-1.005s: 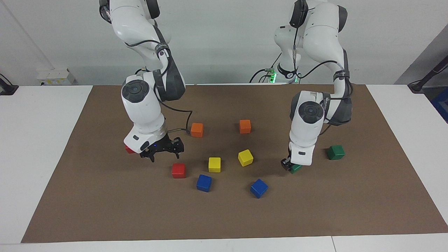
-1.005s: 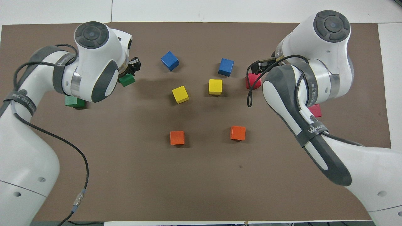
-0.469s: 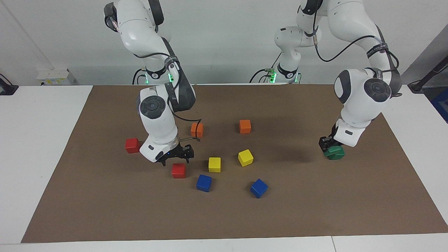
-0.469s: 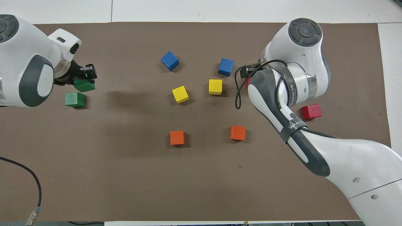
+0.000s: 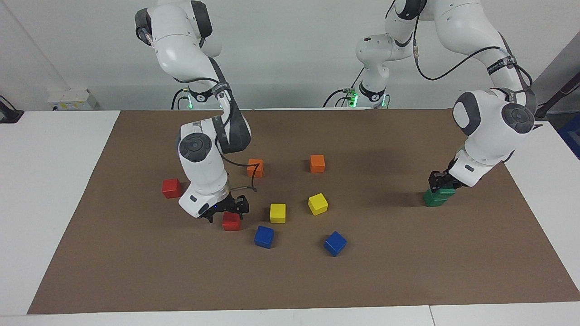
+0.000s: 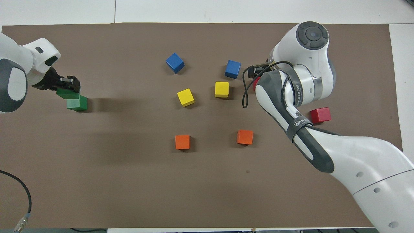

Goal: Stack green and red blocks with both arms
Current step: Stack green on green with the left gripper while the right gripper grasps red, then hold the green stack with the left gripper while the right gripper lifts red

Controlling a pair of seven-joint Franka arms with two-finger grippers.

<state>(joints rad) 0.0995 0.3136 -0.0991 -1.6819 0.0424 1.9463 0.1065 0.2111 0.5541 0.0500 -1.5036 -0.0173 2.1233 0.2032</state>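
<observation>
Green stack nearly seated, red pick about to begin.

Left gripper pinches a green cube above the second green cube near the mat's left-arm edge; skewed release could topple it. Right gripper, fingers spread, hovers above a red cube; off-centre closure could nudge it. Other red cube waits.

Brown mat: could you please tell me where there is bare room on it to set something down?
The brown mat is bare nearer the robots than the orange cubes, and between the green cubes and the yellow cubes. The middle is crowded.
</observation>
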